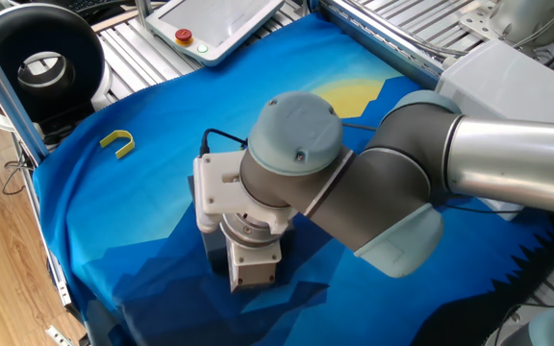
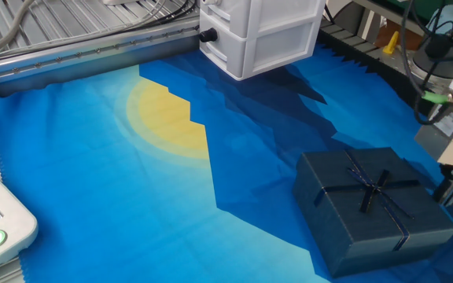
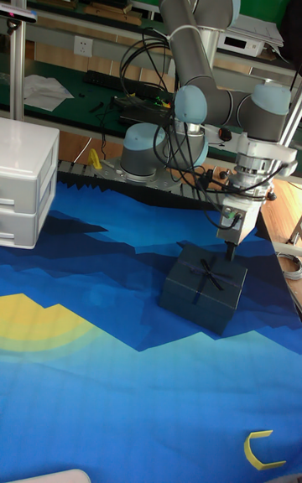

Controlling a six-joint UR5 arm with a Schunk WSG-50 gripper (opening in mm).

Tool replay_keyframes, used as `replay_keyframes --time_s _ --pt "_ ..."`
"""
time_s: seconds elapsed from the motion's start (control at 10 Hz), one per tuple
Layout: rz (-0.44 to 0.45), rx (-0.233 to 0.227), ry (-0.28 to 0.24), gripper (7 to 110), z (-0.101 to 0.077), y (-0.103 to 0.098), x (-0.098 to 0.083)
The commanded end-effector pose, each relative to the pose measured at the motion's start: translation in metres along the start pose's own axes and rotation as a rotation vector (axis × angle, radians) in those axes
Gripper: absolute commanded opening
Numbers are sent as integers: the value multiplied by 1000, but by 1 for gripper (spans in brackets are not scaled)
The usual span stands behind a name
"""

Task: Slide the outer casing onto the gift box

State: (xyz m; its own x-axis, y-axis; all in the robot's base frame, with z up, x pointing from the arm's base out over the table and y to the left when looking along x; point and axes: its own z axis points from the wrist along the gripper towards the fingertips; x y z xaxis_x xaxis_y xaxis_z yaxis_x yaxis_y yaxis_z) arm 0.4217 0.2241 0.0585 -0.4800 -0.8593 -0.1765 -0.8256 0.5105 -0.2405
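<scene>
**Q:** The fingers [image 2: 449, 189]: how are they described?

**A:** One dark finger is seen in the other fixed view, slanting down to the right-hand edge of the outer casing [image 2: 372, 206]. The gripper [image 3: 231, 250] is nearly closed, though its tips are small in the tall view and hidden behind the wrist in the remaining view. No grasp on anything can be made out.

**Q:** Where is the casing placed?

**A:** It is laid flat on the blue cloth [image 2: 93, 181], ribbon cross and bow facing up, near the cloth's edge. The gift box cannot be seen apart from it; it is judged to be inside or hidden, so the sliding looks largely done, though that cannot be confirmed.

**Q:** Which relation matters for the coming move?

**A:** In the tall view the fingertips are met at the casing's far right edge, so the casing lies in front of them and to the left. The top is square, so no long axis is offered. Any further push would be expected to run from that edge across the casing.

**Q:** What else is shown?

**A:** A white drawer unit [image 2: 262, 31] is set at the cloth's far side, well apart, and a small yellow hook [image 1: 116, 142] is left near another edge.
</scene>
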Motion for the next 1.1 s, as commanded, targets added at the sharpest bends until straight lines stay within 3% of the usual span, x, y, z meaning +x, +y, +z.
replay_keyframes --time_s 0.0,0.1,0.2,0.4,0.8,1.0 --pt "-18 39 -2 7 -2 -11 -1" --pt "-6 27 -4 7 -3 -7 -1" --pt "44 -54 -20 7 -3 13 -5" --pt "58 -98 -52 7 -9 12 -8" --pt "91 -64 -38 7 -30 -23 14" --pt "138 22 -42 7 -37 -50 19"
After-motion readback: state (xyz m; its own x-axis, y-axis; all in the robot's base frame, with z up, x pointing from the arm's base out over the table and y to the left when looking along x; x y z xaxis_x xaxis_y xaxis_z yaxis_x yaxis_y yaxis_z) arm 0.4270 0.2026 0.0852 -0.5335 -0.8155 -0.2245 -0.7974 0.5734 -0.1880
